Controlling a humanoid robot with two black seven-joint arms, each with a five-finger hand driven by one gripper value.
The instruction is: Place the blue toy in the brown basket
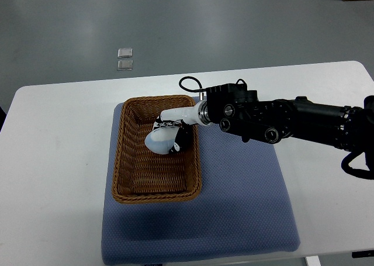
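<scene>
Right hand reaching in from the right edge of the surface, now over the far half of the brown basket, inside its rim. Impossible to tell how far open the fingers are, or whether holding anything: a pale blue-white rounded shape visible, with dark parts. Blue toy to be seen right at the hand, inside the basket; partly hidden under the hand, so long axis of toy not readable. Basket lying with long axis from far edge to near edge, near half free. Left arm out of view. Probably release step, directly downward.
</scene>
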